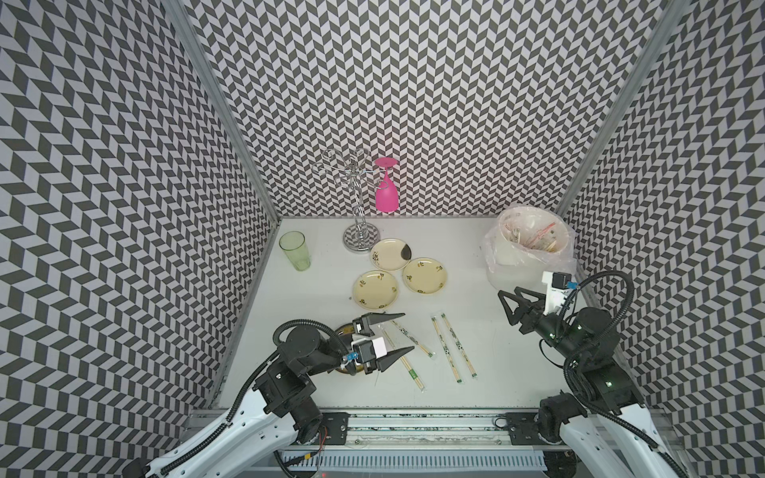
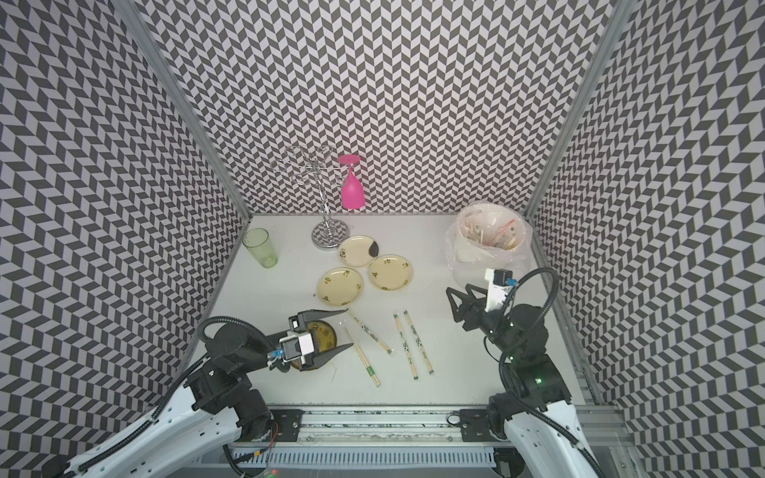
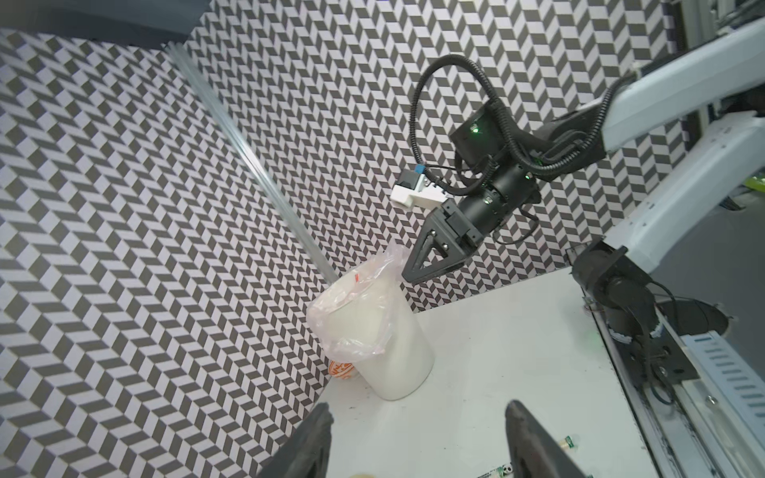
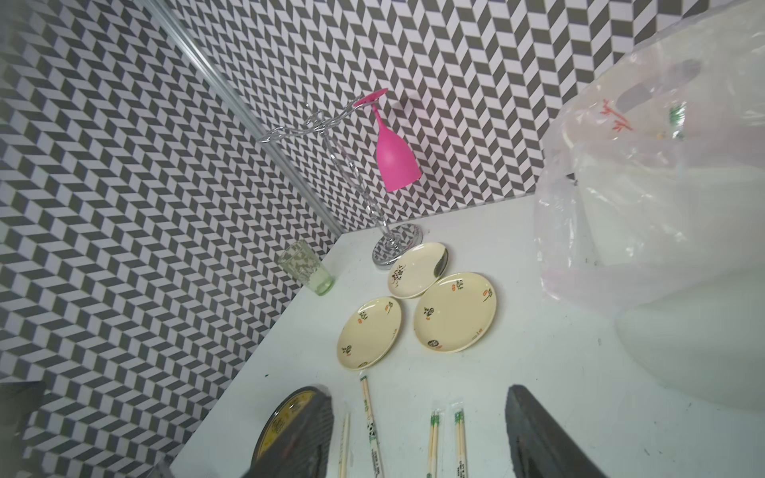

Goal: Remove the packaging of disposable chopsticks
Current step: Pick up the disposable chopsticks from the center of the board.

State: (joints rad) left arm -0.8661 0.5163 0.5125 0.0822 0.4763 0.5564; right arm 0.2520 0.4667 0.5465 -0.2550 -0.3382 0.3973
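We see four pairs of disposable chopsticks (image 1: pixel 446 349) lying flat on the white worktop (image 1: pixel 476 372). Each is still inside its clear packaging (image 1: pixel 412 338), and all are well apart from the bag-lined white bin (image 1: pixel 507 252). Our left tool (image 1: pixel 407 332) hangs by the pairs farthest from the bin, jaws spread wide, gripping nothing. Our right tool (image 1: pixel 508 290) hovers just beside the bin, jaws likewise parted and empty.
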